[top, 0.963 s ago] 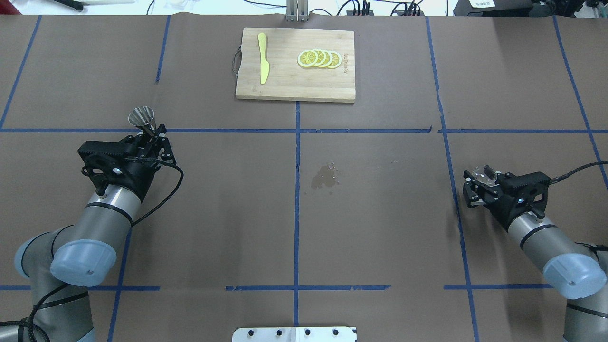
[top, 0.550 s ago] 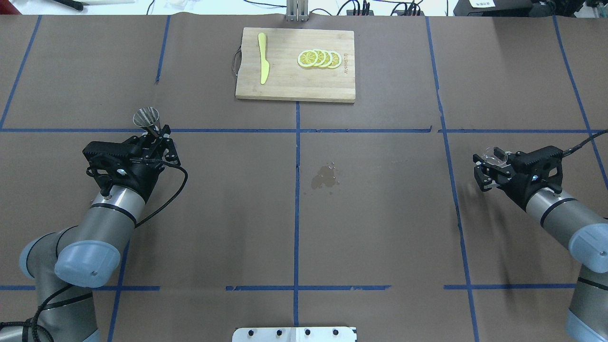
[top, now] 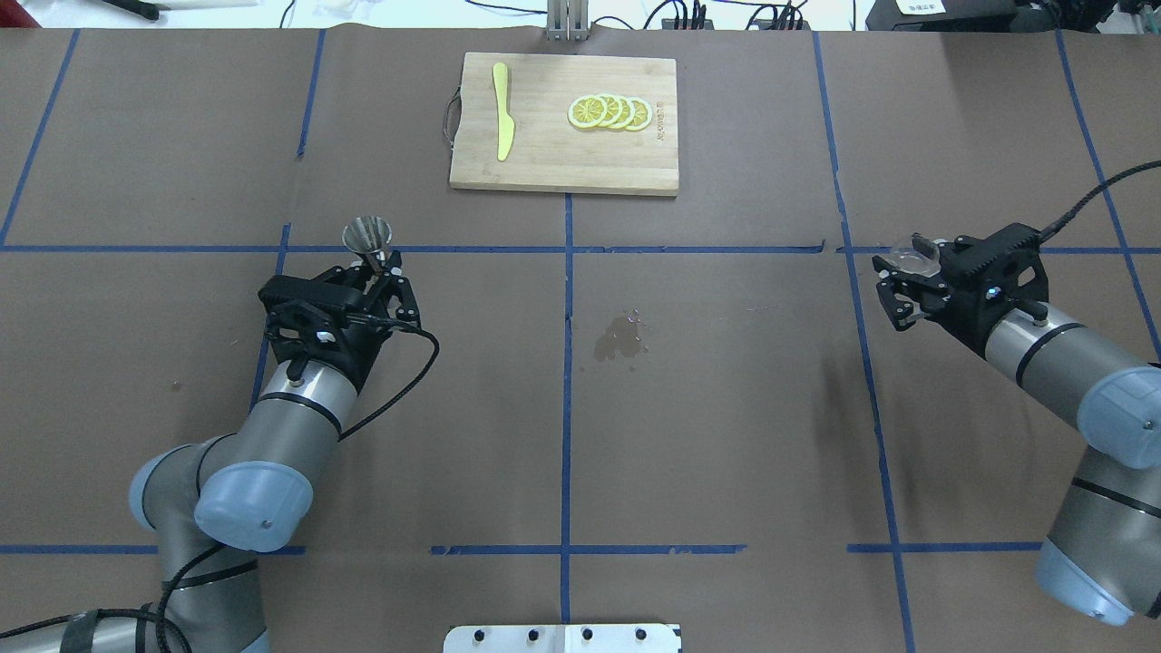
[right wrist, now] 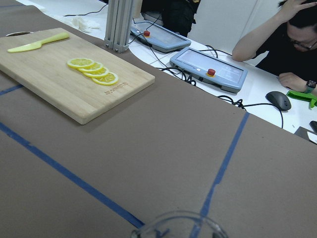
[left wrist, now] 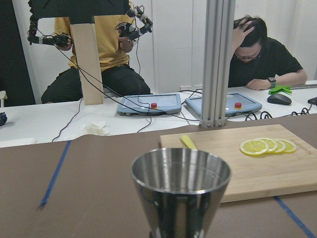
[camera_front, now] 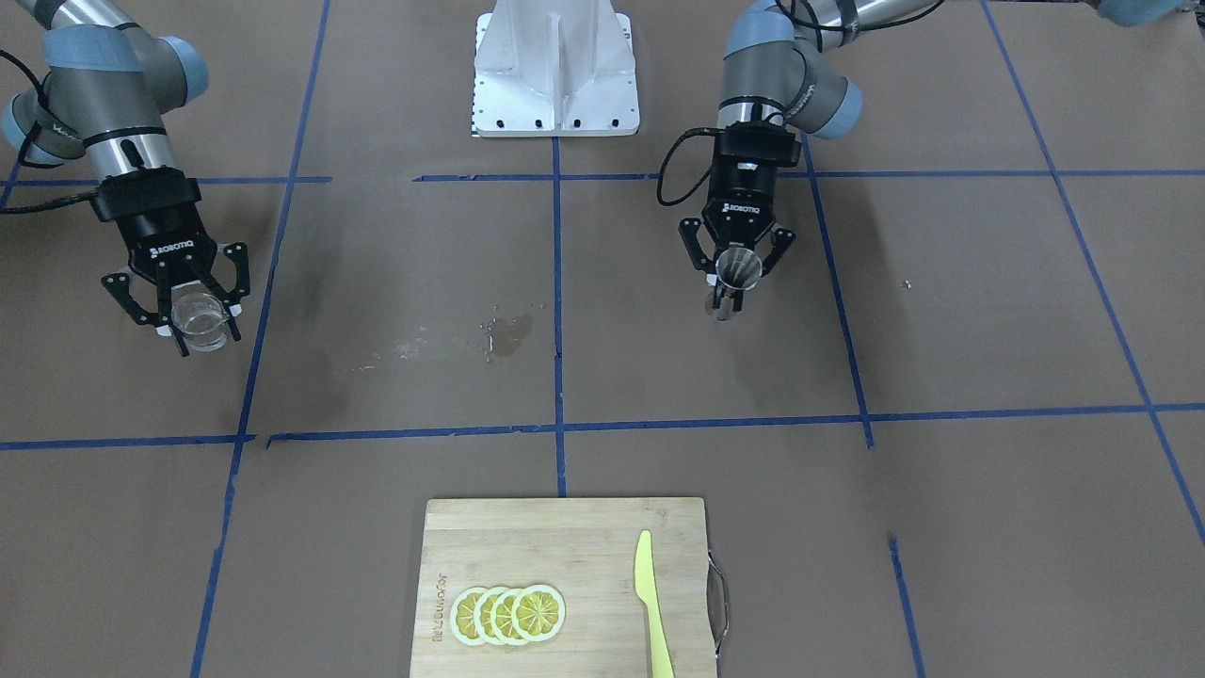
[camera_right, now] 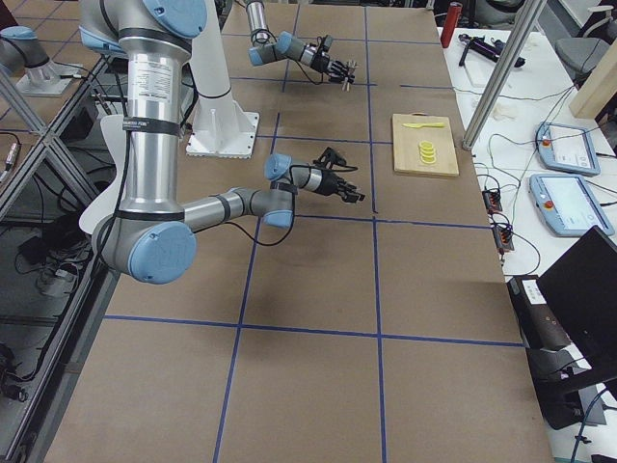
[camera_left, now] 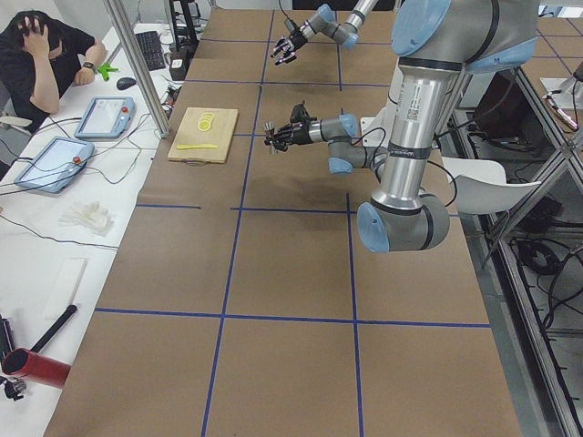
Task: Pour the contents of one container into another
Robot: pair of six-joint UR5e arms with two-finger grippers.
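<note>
The bamboo cutting board [top: 544, 159] lay well beyond both sets of fingers. The left gripper [top: 381, 269] was clamped on the steel jigger [top: 367, 234] at its waist, with the upper cone upright above its fingers. The right gripper [camera_front: 203, 331] pinched the small glass beaker [camera_front: 200, 315], well apart from the jigger. A wet patch [top: 621, 337] sat between them. The likely risk was the jigger's narrow mouth: a fast or misaligned tilt would spill, and smooth glass might slip.

Robotics lab: brown-paper-covered desk [top: 726, 453] gridded with blue tape [top: 566, 435], teach pendants [left wrist: 148, 104], aluminium frame post [left wrist: 217, 59], seated operator [camera_left: 44, 56] alongside.
</note>
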